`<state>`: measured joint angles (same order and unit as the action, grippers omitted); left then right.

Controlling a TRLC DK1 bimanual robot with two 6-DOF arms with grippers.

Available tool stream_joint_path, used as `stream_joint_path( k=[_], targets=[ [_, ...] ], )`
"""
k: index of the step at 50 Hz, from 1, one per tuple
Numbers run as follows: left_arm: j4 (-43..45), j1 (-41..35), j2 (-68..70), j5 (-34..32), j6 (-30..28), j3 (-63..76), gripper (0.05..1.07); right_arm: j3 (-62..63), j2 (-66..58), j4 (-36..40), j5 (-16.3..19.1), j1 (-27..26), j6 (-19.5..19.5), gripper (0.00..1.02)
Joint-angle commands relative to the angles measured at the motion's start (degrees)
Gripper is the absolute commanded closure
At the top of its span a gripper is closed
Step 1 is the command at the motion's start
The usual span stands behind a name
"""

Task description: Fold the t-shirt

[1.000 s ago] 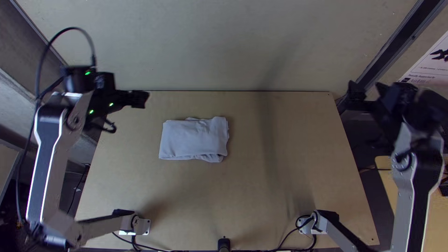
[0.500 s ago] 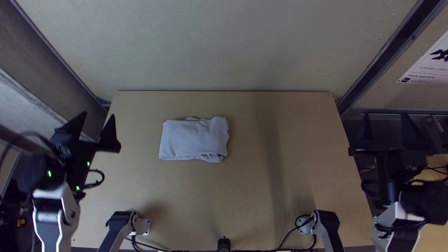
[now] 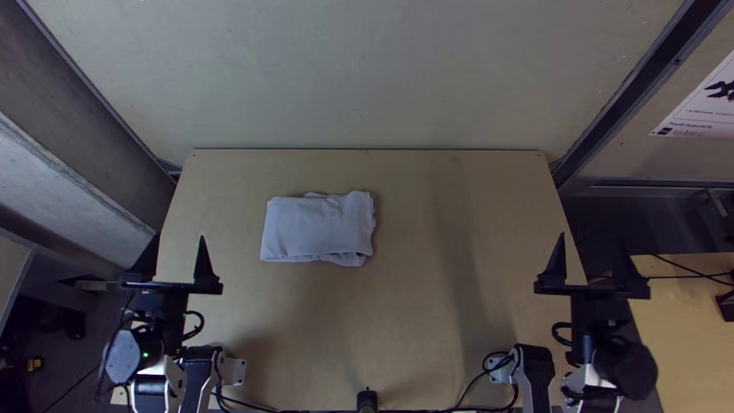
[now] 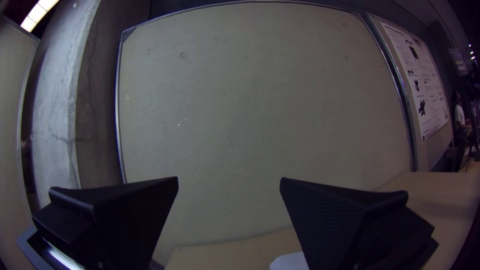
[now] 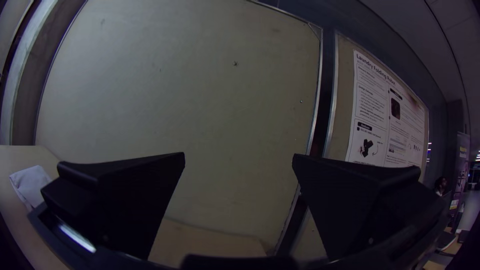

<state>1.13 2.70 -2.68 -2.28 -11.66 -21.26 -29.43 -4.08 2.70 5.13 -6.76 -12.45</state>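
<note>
Pulled back toward the lower corners of the top view, my left gripper (image 3: 180,239) and right gripper (image 3: 594,239) both have their fingers (image 3: 203,268) apart; the t-shirt (image 3: 317,228) lies folded on my worktop (image 3: 397,306), just left of centre, unmoved.

A light wooden table (image 3: 413,306) with a pale folded t-shirt (image 3: 317,229) on its far half, left of centre

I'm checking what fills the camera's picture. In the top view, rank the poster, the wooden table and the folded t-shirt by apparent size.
1. Wooden table
2. Folded t-shirt
3. Poster, judged by its visible part, since the picture's edge cuts it off
</note>
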Motion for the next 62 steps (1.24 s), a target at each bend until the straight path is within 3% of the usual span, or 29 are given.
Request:
stream_joint_path(
  k=[1,19,24,28,62],
  targets=[
    [2.1,0.4,2.9,0.4,-1.7,4.2,0.1,6.6,4.3,-2.9,-0.2,0.4,0.8,0.04],
    [6.3,0.7,2.9,0.4,-1.9,21.4,0.1,29.3,4.5,-11.0,-0.5,0.6,1.8,0.04],
    [-1.9,0.5,2.8,0.4,1.9,21.0,0.1,29.3,4.3,-4.0,-0.9,0.4,4.4,0.04],
    [-1.6,0.8,2.8,0.4,2.1,21.1,0.1,29.1,4.1,-2.7,-2.3,0.6,7.2,0.04],
    [-1.6,0.7,2.7,0.4,2.1,21.1,0.1,29.0,4.3,-2.6,-2.8,0.6,7.1,0.04]
  ],
)
